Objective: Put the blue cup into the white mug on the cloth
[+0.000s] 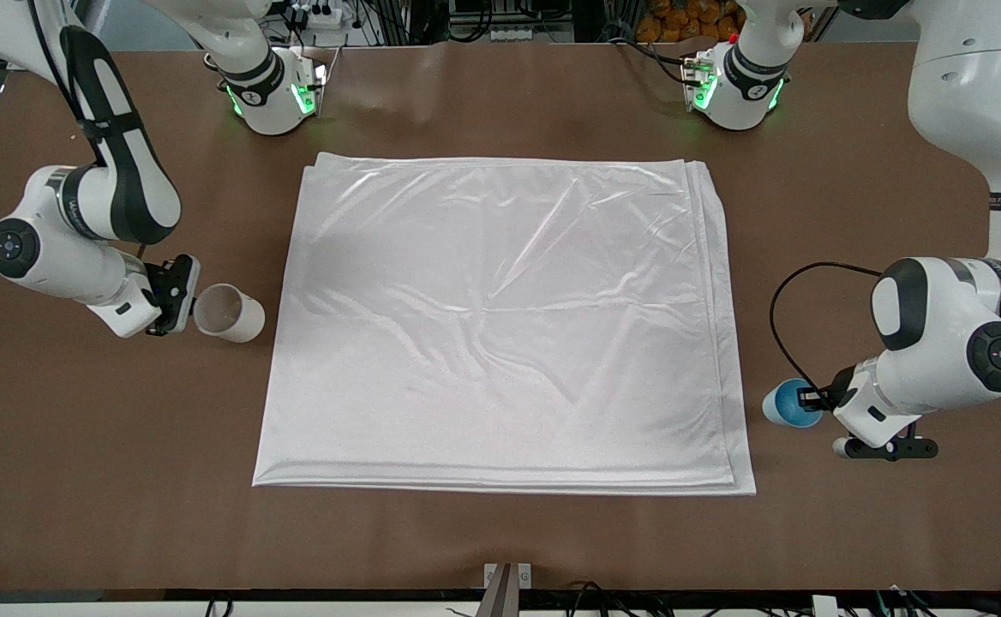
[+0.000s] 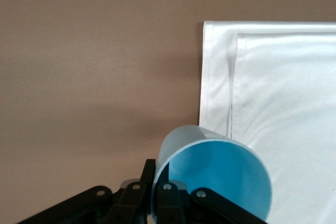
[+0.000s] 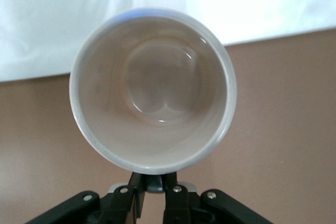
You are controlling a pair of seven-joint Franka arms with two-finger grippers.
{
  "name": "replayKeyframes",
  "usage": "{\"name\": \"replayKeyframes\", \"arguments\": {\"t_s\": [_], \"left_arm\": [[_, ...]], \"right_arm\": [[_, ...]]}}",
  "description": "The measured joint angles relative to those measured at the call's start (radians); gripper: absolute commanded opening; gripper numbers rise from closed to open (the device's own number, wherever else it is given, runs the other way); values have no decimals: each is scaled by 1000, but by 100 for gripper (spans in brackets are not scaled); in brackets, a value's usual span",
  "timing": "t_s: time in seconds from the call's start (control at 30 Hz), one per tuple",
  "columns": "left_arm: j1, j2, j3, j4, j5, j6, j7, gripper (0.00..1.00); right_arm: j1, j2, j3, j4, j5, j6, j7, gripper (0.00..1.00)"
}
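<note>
Your left gripper point(image 1: 809, 399) has its jaws pinching the rim of the blue cup point(image 1: 785, 404), tipped above the bare desk point(image 1: 500, 531) just off the cloth's point(image 1: 500, 326) edge toward the left arm's end. Your right gripper point(image 1: 182, 296) has its jaws pinching the white mug's point(image 1: 230, 314) handle, tilted over the desk beside the cloth's edge toward the right arm's end.

White rounded arm shells with black joint bands, green-lit bases, black cables.
</note>
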Motion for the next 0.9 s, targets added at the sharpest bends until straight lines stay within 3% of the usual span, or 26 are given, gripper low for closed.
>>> {"name": "replayKeyframes", "arguments": {"t_s": [0.57, 0.9], "left_arm": [[0, 0, -1, -1, 0, -2, -6, 0], [-68, -10, -7, 0, 0, -80, -162, 0]], "right_arm": [[332, -32, 7, 137, 1, -125, 375, 0], [543, -9, 8, 224, 1, -154, 641, 0]]}}
